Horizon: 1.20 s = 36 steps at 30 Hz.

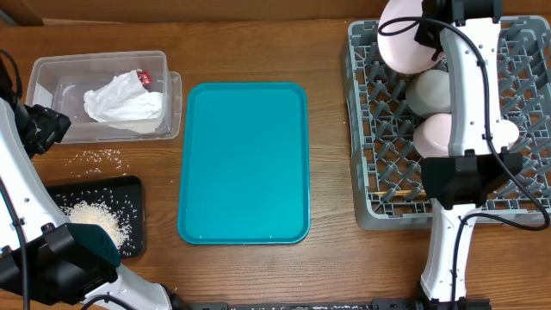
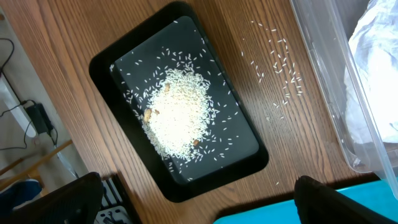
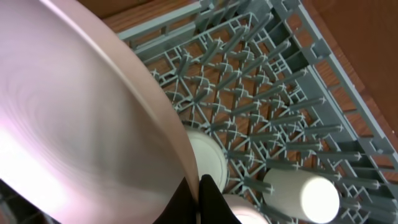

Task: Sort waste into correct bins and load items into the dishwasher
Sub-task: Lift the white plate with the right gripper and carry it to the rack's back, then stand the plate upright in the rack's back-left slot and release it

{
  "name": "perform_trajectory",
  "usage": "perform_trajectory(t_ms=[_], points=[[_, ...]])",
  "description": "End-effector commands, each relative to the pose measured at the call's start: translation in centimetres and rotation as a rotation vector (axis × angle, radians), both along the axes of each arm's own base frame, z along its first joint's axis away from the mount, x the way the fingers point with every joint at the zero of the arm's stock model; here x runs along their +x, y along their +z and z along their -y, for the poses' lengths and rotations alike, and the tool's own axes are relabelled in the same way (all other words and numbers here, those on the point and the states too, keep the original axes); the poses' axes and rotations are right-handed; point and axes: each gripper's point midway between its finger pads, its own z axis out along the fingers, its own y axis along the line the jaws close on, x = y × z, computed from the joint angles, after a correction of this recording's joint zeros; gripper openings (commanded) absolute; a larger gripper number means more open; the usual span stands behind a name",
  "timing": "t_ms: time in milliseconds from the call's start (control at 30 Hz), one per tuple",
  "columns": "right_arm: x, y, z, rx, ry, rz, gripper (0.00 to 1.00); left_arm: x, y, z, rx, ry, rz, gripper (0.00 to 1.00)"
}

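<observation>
— Where is the plate [image 1: 403, 41]?
— Over the far left corner of the dish rack [image 1: 379, 185], with its rim clamped between the fingers of the right gripper [image 3: 198, 190].
— And the left gripper [image 2: 196, 208]?
— Its fingers are wide apart above the black tray [image 2: 102, 60] of rice [image 2: 177, 115], by the left edge of the table [image 1: 327, 267].

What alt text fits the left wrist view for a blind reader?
A shallow black tray holding a heap of white rice sits on a wooden table. Loose grains lie between it and a clear tub holding a crumpled napkin.

The right arm [image 1: 469, 86] hides part of the dish rack [image 1: 387, 129]; frame edges crop the plate [image 3: 74, 112].
</observation>
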Motion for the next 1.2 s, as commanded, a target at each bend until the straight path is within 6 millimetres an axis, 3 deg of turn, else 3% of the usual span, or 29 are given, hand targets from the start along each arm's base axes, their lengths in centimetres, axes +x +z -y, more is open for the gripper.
perform_trajectory(t_ms=[0,233,433,533,700,733,767,800,833,933,1033,1167], points=[[0.2,-1.5,-0.1,-0.058,-0.010,-0.039,0.04,-0.4,0.8,-0.2,0.025,0.003,0.010,1.00],[0.0,-3.9,-3.1,-0.075,0.051,-0.109,0.04,-0.4,0.8,-0.2,0.025,0.003,0.010,1.00],[-0.4,-3.9,-5.7,-0.092,0.105,-0.127,0.05,-0.4,0.8,-0.2,0.025,0.003,0.010,1.00],[-1.0,-4.0,-6.9,-0.098,0.133,-0.151,0.13,-0.4,0.8,-0.2,0.025,0.003,0.010,1.00],[-2.4,-2.6,-9.9,-0.048,0.184,-0.149,0.16,-0.4,0.8,-0.2,0.025,0.004,0.010,1.00],[-2.8,-1.5,-11.5,0.026,0.222,-0.119,0.23,-0.4,0.8,-0.2,0.025,0.003,0.010,1.00],[-3.1,-0.8,-12.2,0.062,0.238,-0.102,0.36,-0.4,0.8,-0.2,0.025,0.003,0.010,1.00],[-3.4,0.1,-12.8,0.099,0.253,-0.080,0.65,-0.4,0.8,-0.2,0.025,0.004,0.010,1.00],[-3.8,1.5,-13.4,0.150,0.273,-0.048,1.00,-0.4,0.8,-0.2,0.025,0.004,0.010,1.00],[-5.1,4.8,-14.2,0.240,0.309,0.028,1.00,-0.4,0.8,-0.2,0.025,0.004,0.010,1.00],[-7.6,10.1,-13.9,0.347,0.344,0.145,1.00,-0.4,0.8,-0.2,0.025,0.003,0.010,1.00],[-11.0,15.0,-14.0,0.428,0.400,0.258,1.00,-0.4,0.8,-0.2,0.025,0.004,0.010,1.00]])
